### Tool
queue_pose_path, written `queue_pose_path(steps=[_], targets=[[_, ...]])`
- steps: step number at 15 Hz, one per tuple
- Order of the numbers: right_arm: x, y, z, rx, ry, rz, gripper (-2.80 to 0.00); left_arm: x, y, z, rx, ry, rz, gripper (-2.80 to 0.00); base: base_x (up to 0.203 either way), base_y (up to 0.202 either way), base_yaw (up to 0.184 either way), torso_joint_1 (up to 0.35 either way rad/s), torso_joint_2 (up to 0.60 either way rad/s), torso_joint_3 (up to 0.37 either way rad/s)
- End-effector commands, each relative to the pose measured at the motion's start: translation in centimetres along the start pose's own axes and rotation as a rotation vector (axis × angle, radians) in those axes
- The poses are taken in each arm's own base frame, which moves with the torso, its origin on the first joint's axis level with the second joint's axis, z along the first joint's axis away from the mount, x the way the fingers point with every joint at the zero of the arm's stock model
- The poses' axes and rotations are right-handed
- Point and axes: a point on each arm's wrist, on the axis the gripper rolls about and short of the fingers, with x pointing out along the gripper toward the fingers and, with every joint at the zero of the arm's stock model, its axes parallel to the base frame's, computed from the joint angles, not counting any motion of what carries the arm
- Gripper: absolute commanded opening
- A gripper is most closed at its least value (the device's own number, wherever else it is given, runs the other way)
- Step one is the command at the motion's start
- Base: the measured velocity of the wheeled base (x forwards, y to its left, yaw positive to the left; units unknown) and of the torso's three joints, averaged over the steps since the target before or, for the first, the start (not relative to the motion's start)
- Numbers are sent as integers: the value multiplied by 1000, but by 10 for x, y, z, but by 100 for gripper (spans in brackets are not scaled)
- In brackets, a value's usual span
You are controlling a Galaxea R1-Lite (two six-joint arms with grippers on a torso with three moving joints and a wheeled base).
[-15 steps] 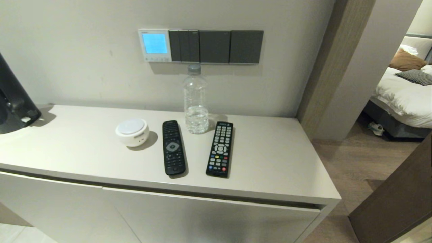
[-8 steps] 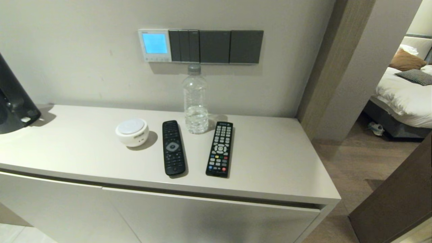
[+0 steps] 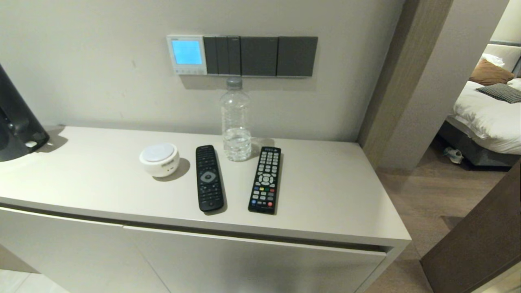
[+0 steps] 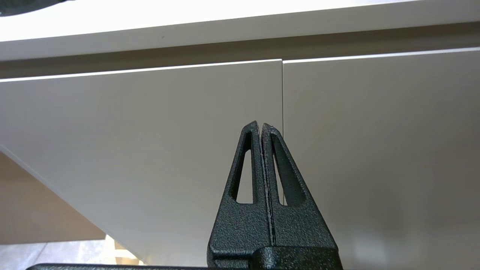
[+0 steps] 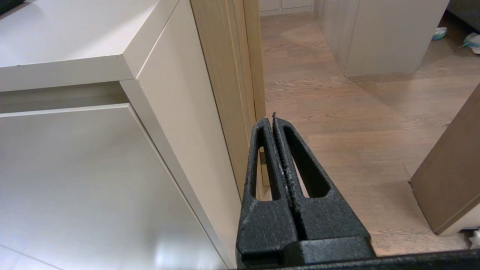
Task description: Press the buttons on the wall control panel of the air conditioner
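Observation:
The wall control panel (image 3: pixel 187 54) is a small white thermostat on the wall above the cabinet, its screen lit light blue. Its buttons (image 3: pixel 188 71) are a row of tiny pale keys along its bottom edge. Neither gripper shows in the head view. My left gripper (image 4: pixel 260 125) is shut and empty, low in front of the cabinet doors. My right gripper (image 5: pixel 270 119) is shut and empty, low by the cabinet's right front corner, over the wooden floor.
Dark grey switch plates (image 3: pixel 260 56) sit right of the thermostat. On the cabinet top (image 3: pixel 333 195) stand a water bottle (image 3: pixel 235 122), two black remotes (image 3: pixel 209 177) (image 3: pixel 265 180) and a round white device (image 3: pixel 159 159). A black object (image 3: pixel 16 122) is at the far left.

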Motion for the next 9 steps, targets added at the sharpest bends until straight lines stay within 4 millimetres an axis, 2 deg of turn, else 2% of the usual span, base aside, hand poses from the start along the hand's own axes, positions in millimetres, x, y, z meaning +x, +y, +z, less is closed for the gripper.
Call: queue_pose_path(steps=[1,9], targets=[[0,0,0,0,2,0,-280,0,0,0,-22,3,2,-280,0,0,0,0,0,0],[0,0,0,0,2,0,-280,0,0,0,-49,0,-6,-280,0,0,0,0,0,0]])
